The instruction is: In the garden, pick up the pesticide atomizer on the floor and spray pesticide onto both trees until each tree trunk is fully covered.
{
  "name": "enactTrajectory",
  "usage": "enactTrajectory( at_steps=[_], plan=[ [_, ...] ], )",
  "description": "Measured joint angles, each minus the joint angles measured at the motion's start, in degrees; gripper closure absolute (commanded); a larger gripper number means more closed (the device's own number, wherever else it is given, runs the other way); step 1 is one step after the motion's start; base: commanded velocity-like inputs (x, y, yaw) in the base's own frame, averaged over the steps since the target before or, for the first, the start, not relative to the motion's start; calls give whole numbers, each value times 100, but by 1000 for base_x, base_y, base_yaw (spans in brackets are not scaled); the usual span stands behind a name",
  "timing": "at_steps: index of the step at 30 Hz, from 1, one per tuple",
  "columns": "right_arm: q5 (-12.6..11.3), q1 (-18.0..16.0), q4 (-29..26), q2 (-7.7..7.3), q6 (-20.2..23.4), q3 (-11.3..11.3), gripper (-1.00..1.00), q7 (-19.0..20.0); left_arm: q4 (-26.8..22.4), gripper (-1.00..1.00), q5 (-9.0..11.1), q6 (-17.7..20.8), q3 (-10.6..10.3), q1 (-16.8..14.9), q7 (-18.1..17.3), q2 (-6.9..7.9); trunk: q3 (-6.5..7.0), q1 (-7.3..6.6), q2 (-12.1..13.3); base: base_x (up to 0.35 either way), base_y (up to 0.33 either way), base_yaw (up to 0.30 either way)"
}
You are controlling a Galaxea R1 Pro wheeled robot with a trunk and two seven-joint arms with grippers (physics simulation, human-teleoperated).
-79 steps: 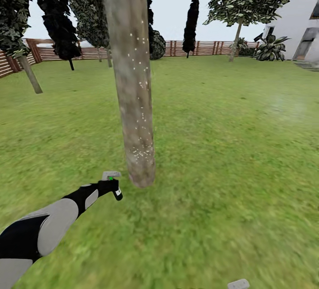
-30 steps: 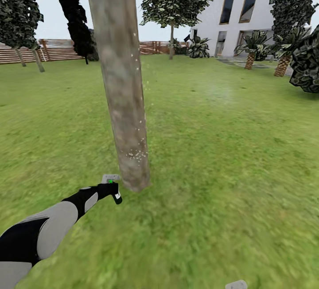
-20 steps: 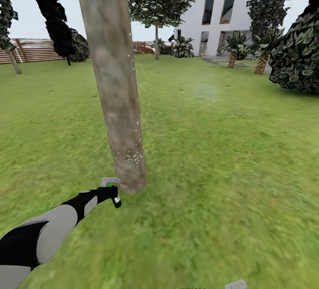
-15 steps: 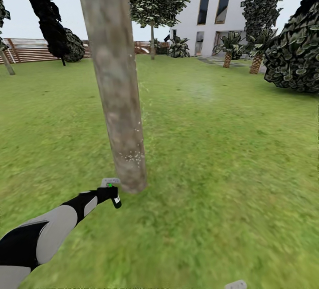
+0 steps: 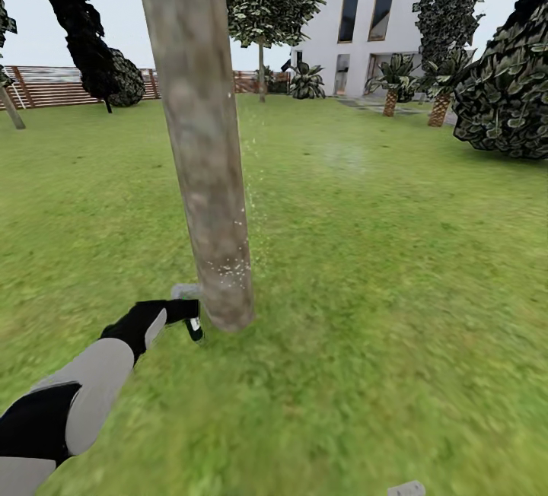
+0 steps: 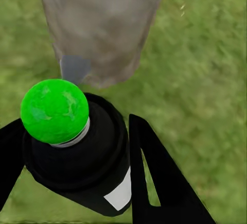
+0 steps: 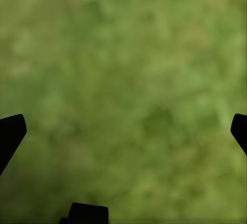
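At 7 o'clock in your head view, left gripper [image 5: 190, 313] clamps one pesticide atomizer [image 5: 195, 326] just beside one mottled tree trunk [image 5: 202, 138]; white pesticide [image 5: 232, 271] specks low on it. Left wrist: black bottle [image 6: 87, 162], white label, no legible text, green knob. Right wrist: right gripper [image 7: 123, 131] spread wide over blurred grass [image 7: 128, 80].

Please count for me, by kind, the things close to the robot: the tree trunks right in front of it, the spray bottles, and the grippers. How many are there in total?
tree trunk: 1
pesticide atomizer: 1
grippers: 2 (left gripper, right gripper)
Total: 4
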Motion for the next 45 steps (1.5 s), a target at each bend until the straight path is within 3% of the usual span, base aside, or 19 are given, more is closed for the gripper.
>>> enactTrajectory(
  at_steps=[2, 3, 10, 14, 15, 17, 21, 23, 29, 38, 45],
  plan=[
    [0, 6, 0, -3, 2, 0, -100, -2, -860, 100, -18, 739, 48, 0, 190, 24, 0, 0, 0, -3, 0, 0],
    [0, 8, 0, -4, 2, 0, -100, -2, -1201, 100, 14, 875, 83, -1, 201, 26, 1, 0, 0, -81, 0, 0],
    [0, 30, 0, -4, 2, 0, -100, -2, -1608, 100, 11, 1012, 80, 3, 207, 25, 0, 1, 0, -117, 24, 0],
    [0, 34, 0, -1, 2, 0, -100, -2, -2750, 100, 0, 2738, 53, -3, 217, -95, 0, 0, 0, -5, 1, 0],
    [4, 70, 1, 4, 2, 0, -100, -3, -3052, 100, -14, 3313, 55, -134, 210, -104, 0, 0, 0, 0, 0, 0],
    [1, 108, 0, 5, -11, 0, -100, -3, -3109, 100, -17, 3598, 55, -496, 208, -102, 1, 0, 0, 0, 0, 0],
    [0, 120, 0, 5, -15, 0, -100, -3, -3032, 100, -1, 3707, 55, -1179, 198, -102, 1, -1, 0, 0, 0, 0],
    [0, 121, 0, 5, -15, 0, -100, -3, -2690, 100, 15, 3721, 53, -1751, 195, -106, 1, -1, 0, 0, 0, 0],
    [0, 122, 0, 5, -15, 0, -100, -3, -1998, 100, -16, 3728, 48, -2816, 194, -106, 1, 0, 0, 0, 0, 0],
    [0, 127, 0, 5, -15, 0, -100, -3, -1913, 100, -28, 3747, 47, -3493, 186, -106, 0, 0, 0, 0, 0, 0],
    [0, 130, -1, 5, -15, 0, -100, -2, -1987, 100, -29, 3748, 26, -3572, 187, -106, -1, 2, 0, -118, 20, 0]
  ],
)
